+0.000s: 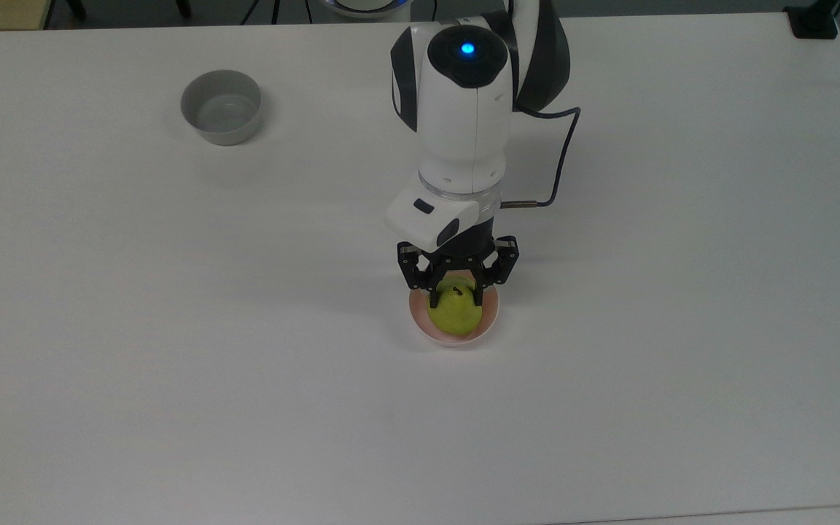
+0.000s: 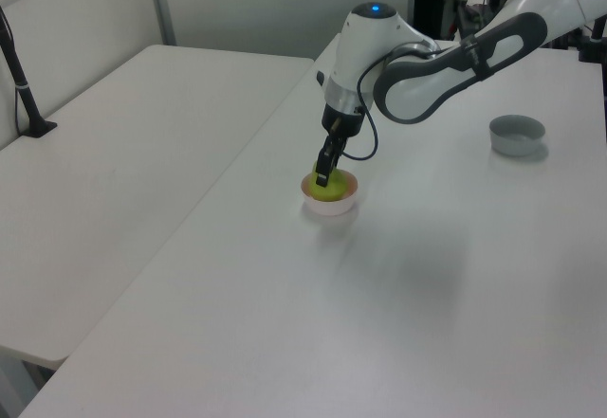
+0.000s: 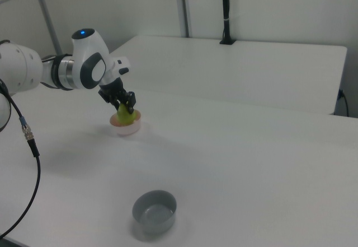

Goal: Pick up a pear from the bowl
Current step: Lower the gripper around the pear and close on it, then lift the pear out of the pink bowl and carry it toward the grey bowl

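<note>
Gripper [image 1: 456, 295] pinches the pear [image 1: 455, 312] at its stem end, fingers tight on both sides. The fruit is still partly inside the pink bowl [image 1: 489, 318], grey bowl [image 1: 221, 107] well apart.

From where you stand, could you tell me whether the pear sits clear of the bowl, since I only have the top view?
Observer: Not clear. In the left view the pear stands above the rim of the bowl, but its underside is inside.
Operator: Thank you. Does the gripper hang straight down?
Observer: No. The right view shows it slanting down toward the right view's right, with its fingers closed on the pear.
</note>
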Robot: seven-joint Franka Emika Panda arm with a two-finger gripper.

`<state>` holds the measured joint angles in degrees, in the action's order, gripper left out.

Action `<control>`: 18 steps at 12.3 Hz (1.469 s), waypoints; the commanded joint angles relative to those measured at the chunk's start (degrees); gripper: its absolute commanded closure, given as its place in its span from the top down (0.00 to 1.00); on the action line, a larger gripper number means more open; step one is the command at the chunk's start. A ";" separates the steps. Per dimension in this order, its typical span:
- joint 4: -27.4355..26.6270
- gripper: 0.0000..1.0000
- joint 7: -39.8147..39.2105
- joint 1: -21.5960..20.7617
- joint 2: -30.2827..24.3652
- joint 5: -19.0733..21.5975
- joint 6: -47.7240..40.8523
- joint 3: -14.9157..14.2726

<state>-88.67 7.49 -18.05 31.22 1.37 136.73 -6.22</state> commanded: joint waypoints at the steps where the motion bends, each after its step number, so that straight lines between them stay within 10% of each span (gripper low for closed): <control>1: -0.98 0.00 1.03 0.47 -5.20 -0.40 -0.93 -0.19; 18: 2.37 0.00 -16.18 10.84 -26.38 -0.14 -44.26 1.39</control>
<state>-84.09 -4.18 -7.87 10.22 1.37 96.56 -4.90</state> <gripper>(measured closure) 0.436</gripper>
